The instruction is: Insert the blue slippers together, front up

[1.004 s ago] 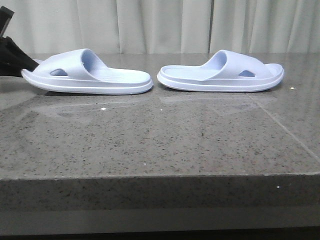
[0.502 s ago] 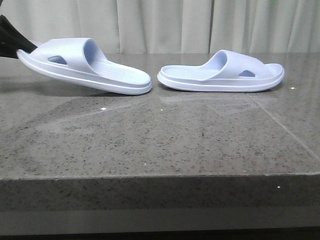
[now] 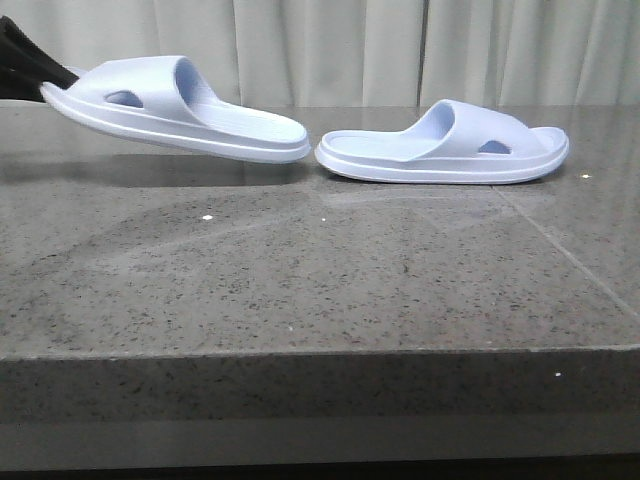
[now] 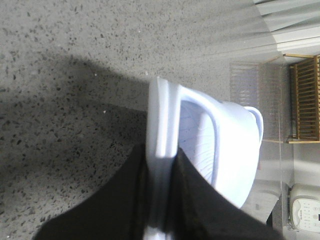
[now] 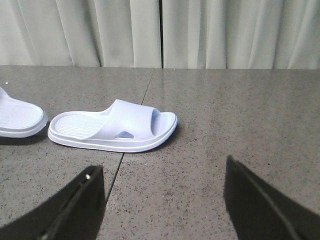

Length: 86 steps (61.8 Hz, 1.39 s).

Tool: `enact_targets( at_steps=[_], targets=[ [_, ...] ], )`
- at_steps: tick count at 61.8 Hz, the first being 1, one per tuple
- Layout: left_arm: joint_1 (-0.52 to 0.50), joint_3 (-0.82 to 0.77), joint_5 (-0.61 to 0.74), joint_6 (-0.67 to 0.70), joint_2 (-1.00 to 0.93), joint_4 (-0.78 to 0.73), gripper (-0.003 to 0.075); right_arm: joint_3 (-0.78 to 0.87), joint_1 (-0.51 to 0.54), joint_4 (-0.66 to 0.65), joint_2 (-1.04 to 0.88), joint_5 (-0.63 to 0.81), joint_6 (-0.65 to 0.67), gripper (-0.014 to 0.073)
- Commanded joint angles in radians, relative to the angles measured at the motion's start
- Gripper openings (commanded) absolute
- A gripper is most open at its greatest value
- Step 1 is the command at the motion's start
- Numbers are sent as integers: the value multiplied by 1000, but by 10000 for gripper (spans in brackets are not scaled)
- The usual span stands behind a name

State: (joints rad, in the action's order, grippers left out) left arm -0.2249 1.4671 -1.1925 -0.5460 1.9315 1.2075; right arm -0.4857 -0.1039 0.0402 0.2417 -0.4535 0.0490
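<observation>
Left slipper (image 3: pixel 180 110) lifted, clamped in left gripper (image 4: pixel 161 165); right slipper (image 3: pixel 445 145) flat on table (image 3: pixel 300 270); right gripper (image 5: pixel 162 200) open; nesting undone.

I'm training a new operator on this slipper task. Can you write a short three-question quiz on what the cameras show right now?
1. True or false: the left slipper lies flat on the table.
2. Which tool grips a slipper? A) left tool B) right tool C) both
3. Fill in: the right slipper rests on the table with its heel end pointing toward the ____ slipper.

Key
1. False: it is lifted and tilted, toe end higher, heel end close to the right slipper.
2. A. The left tool pinches the sole edge near the toe; the right tool is open, well short of the right slipper.
3. left
</observation>
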Motion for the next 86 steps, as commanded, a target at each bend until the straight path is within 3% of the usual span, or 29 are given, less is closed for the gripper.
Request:
enact_targets(
  at_steps=[1, 13, 37, 58, 68, 86],
  targets=[
    [-2, 22, -76, 12, -61, 91, -20, -25, 6, -7, 29, 34, -4, 523],
    [-2, 22, -76, 12, -61, 89, -20, -44, 6, 65, 205, -22, -4, 523],
    [-2, 22, -76, 12, -61, 89, -20, -271, 7, 100, 757, 81, -4, 523],
    [-2, 22, -76, 12, -61, 89, -20, -550, 133, 190, 1070, 1, -40, 521],
    [-2, 22, -76, 12, -61, 89, -20, -703, 188, 325, 1221, -93, -162, 521],
    [-2, 22, -76, 12, -59, 89, -20, -913, 312, 756, 1456, -300, -456, 519]
  ],
)
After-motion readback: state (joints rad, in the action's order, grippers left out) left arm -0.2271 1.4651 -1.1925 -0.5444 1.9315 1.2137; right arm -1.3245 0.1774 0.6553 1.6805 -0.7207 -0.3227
